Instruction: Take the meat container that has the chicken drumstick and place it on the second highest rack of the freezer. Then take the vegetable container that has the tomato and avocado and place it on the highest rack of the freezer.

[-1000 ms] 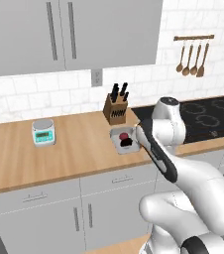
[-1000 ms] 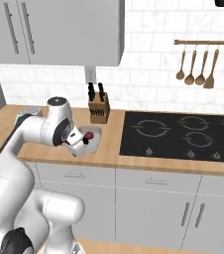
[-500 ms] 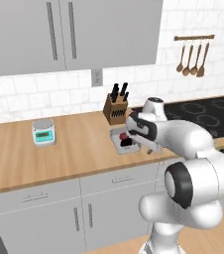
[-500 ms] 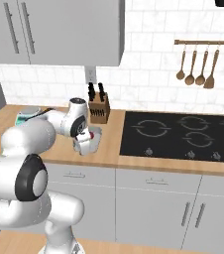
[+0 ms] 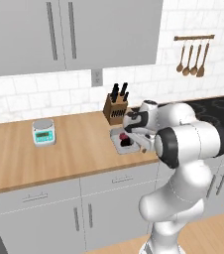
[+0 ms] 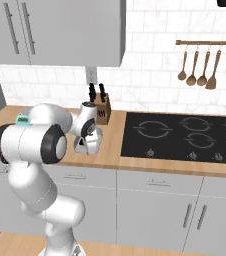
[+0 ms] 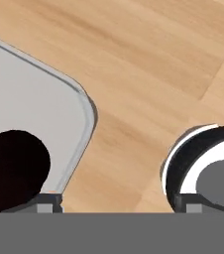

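The step in hand looks like the grasp of a container, the 1st move of a pick-up; which of the 2 containers this is I cannot tell for sure, though the dark-red ball in it suggests the tomato (image 5: 123,137) and so the vegetable tray (image 5: 118,144). The tray sits on the table (image 5: 69,149) near its front edge, just in front of the knife block (image 5: 115,106). The tool (image 7: 114,201) hovers low over the tray's rim (image 7: 86,116): in the hand view 1 fingertip (image 7: 43,202) stands over the tray beside the dark lump (image 7: 12,166), the other (image 7: 187,203) outside it, in front of a round black-and-white thing. The fingers stand wide apart and hold nothing. Next, I judge, the tool must sink until the rim lies between the fingers, then close and lift level.
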